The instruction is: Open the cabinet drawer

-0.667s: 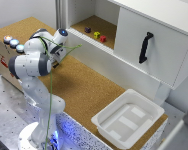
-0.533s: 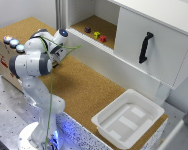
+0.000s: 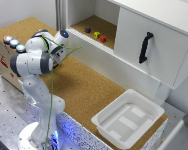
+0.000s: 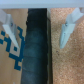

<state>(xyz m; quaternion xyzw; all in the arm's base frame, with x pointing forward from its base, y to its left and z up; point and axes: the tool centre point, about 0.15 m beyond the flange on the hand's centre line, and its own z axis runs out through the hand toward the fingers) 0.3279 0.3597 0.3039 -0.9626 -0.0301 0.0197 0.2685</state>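
Exterior view: your arm (image 3: 34,62) is folded up at the exterior view's left, over the cork-topped bench (image 3: 89,92). The cabinet (image 3: 139,40) stands well apart, toward the exterior view's right — its white front panel closed, black handle (image 3: 145,47) upright and untouched. Small coloured blocks (image 3: 96,34) sit in the cork recess. A white tub (image 3: 128,117) rests near the bench edge.

Wrist view: the hand (image 4: 37,27) is spread, fingers (image 4: 66,31) apart, holding nothing — cork and a dark strip lie below; no cabinet visible.
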